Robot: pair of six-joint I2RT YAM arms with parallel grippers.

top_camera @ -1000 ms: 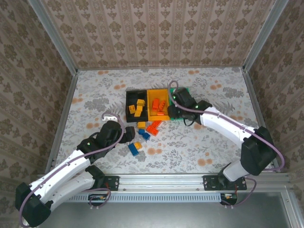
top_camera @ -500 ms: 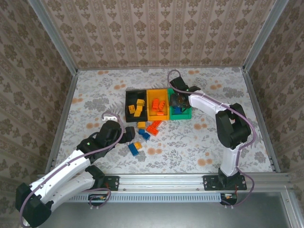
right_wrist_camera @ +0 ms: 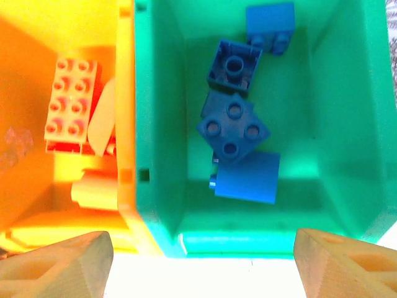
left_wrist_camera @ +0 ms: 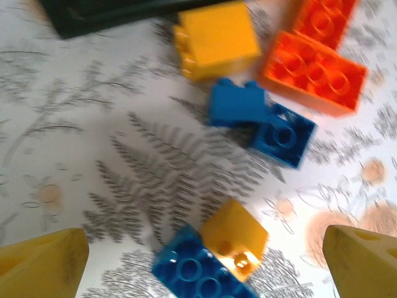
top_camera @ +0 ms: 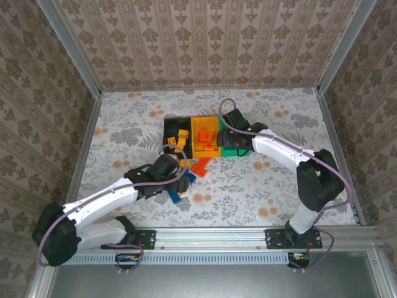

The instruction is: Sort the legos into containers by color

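The right end effector (right_wrist_camera: 198,270) hangs wide and empty over the green bin (right_wrist_camera: 350,105), where blue legos (right_wrist_camera: 234,129) lie sorted. The left end effector (left_wrist_camera: 205,267), even wider and also empty, hovers over the desk (left_wrist_camera: 80,149), straddling a touching blue brick (left_wrist_camera: 195,278) and yellow brick (left_wrist_camera: 231,231), probably lining up a pick.

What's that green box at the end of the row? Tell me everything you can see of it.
The green bin is a small open-topped rectangular box of smooth, glossy-looking plastic, standing upright on the table. Its side wall joins the orange-yellow bin. Several blue bricks lie jumbled on its floor, no other colour. The right arm's fingers spread open above it.
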